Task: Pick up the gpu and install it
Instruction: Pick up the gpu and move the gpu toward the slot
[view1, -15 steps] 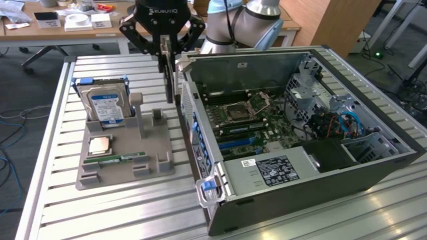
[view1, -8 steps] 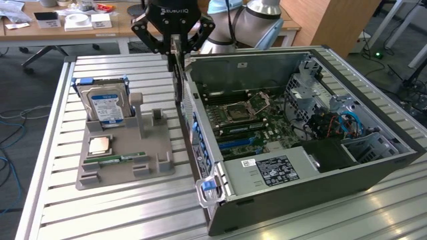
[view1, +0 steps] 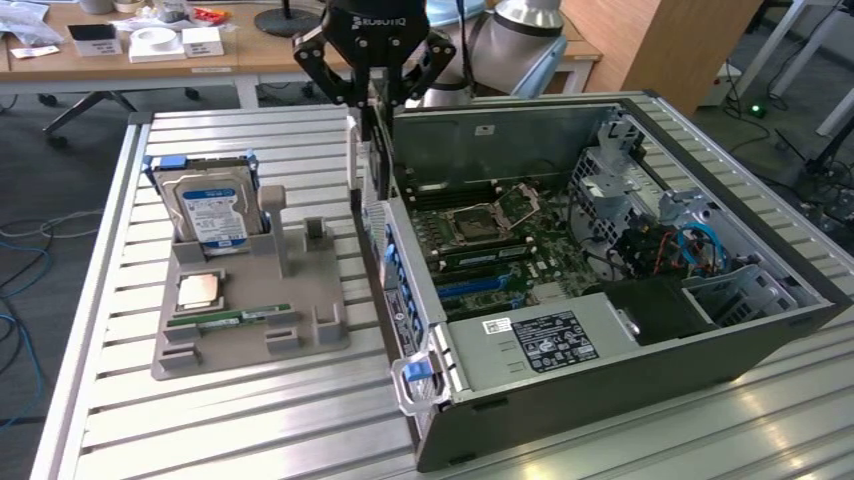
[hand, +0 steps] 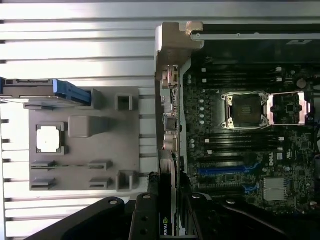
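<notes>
We are looking at the gripper (view1: 376, 98) hanging over the open computer case (view1: 747, 330), with its fingers clamping from both sides on the gpu (view1: 379, 150), so the jaws are standing partly apart only because the thin card is filling the gap. The card is hanging edge-down and upright, which we are judging to be deliberate: gripped by its upper part, its lower edge is left free to meet a slot. It is sitting in the air just above the case wall on the exterior view's left, between the gray holder (view1: 240, 335) and the motherboard (view1: 494, 245), and it is not seated in anything yet. In the wrist view the card is lining up with the port-studded wall rather than with the 2 blue expansion slots (hand: 227, 170) deeper in the board, so we are reckoning the installation is partway along, with the card lifted but not placed. The case is lying on its side with the panel off, giving the arm a straight drop onto the board. On the holder, the hard drive (view1: 214, 210) is standing upright, while the processor (view1: 200, 290) is lying flat in its recess and the memory stick (view1: 247, 315) is standing on its long edge between slotted posts, well clear of the arm.
</notes>
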